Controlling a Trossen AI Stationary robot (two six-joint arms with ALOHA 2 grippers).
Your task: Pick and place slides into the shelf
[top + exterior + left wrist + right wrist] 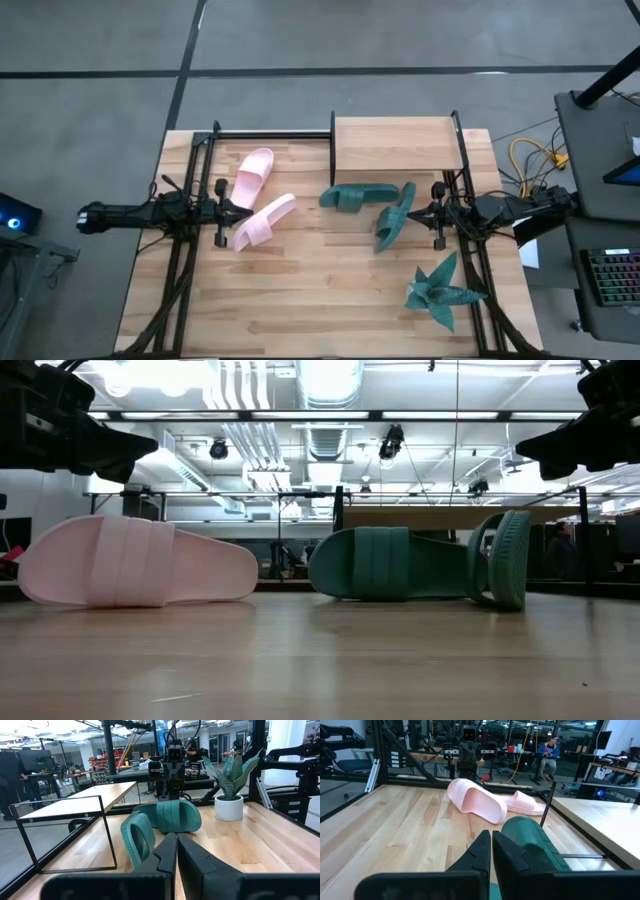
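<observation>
Lying loose on the table [330, 300], all four slides are off the shelf [395, 147], which stands at the table's far edge, a light-wood board on black posts.

One green slide [358, 196] stands on its side just in front of the shelf's left corner. The other green slide [396, 217] sits just to the right of it, tipped up on its side, with its ribbed sole showing in the low view [510, 558]. The two greens are very close; I cannot tell whether they touch.

The pink pair is well to the left of the shelf. One pink slide [253, 175] lies nearer the far edge. The second pink slide [263, 221] lies closer to the front, angled, and seems to meet the first at one end.

The left gripper [238, 210] hangs over the table's left side, pointing in toward the shelf side, right beside the pink pair. Its jaws are together and hold nothing; the wrist view shows the dark fingers [167, 854] pressed against each other.

The right gripper [412, 213] hangs to the right of the shelf's front, tip close to the right-hand green slide. Its jaws are also together, empty, as its own wrist view shows [488, 851].

A teal plant [440, 290] in a white pot stands near the table's front right corner, well away from the shelf.
</observation>
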